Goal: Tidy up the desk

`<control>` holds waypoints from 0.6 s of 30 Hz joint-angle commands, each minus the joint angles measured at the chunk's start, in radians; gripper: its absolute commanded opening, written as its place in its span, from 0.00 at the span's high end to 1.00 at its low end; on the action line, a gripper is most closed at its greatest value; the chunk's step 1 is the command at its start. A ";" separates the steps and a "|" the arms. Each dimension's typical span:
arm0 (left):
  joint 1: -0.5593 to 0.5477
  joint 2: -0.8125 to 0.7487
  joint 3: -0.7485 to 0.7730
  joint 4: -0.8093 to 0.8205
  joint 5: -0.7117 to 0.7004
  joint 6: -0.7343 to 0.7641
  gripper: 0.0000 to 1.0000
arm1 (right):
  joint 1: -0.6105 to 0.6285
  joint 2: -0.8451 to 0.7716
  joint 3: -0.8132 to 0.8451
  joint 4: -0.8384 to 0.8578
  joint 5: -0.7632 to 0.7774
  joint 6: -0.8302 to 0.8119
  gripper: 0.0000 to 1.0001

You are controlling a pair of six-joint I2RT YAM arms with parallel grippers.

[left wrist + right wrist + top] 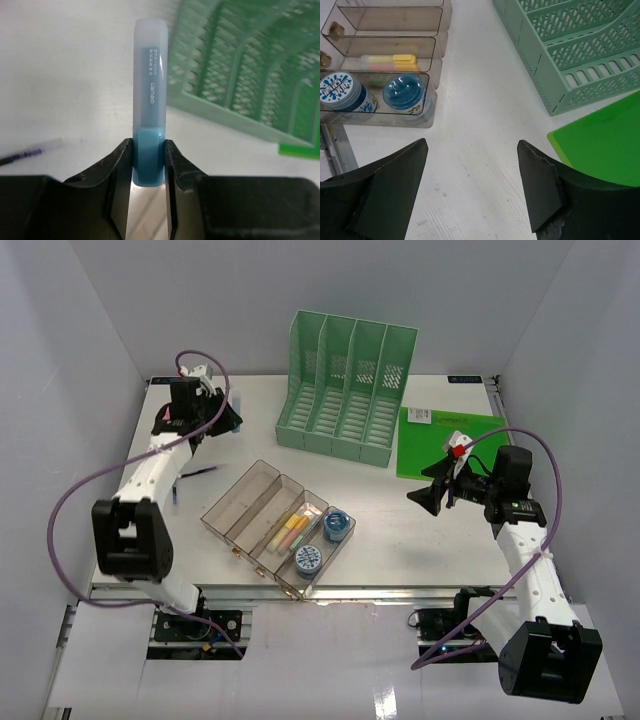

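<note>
My left gripper [233, 420] is at the back left of the white desk [420, 530], shut on a blue highlighter [149, 100] with a pale cap; the pinch shows in the left wrist view [148, 160]. The highlighter's tip peeks out beside the gripper in the top view [241, 399]. My right gripper [428, 496] hangs open and empty over bare desk right of the clear tray [240, 502]; its spread shows in the right wrist view [472, 165]. The tray holds yellow and pink highlighters [290, 531] and two blue-lidded jars [337, 525].
A green slotted file rack [345, 390] stands at the back middle. A green folder [440, 445] lies flat to its right, under my right arm. A dark pen [200, 472] lies on the desk near the left arm and also shows in the left wrist view [30, 152].
</note>
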 commanded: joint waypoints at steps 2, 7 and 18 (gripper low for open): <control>-0.024 -0.361 -0.307 0.002 0.314 0.045 1.00 | -0.006 -0.023 0.007 0.001 -0.027 -0.011 0.21; -0.122 -0.640 -0.546 -0.050 0.425 0.020 1.00 | -0.005 -0.027 0.006 -0.004 -0.047 -0.013 0.21; -0.497 -0.668 -0.674 -0.123 0.219 -0.009 1.00 | -0.006 -0.023 0.004 -0.005 -0.047 -0.018 0.21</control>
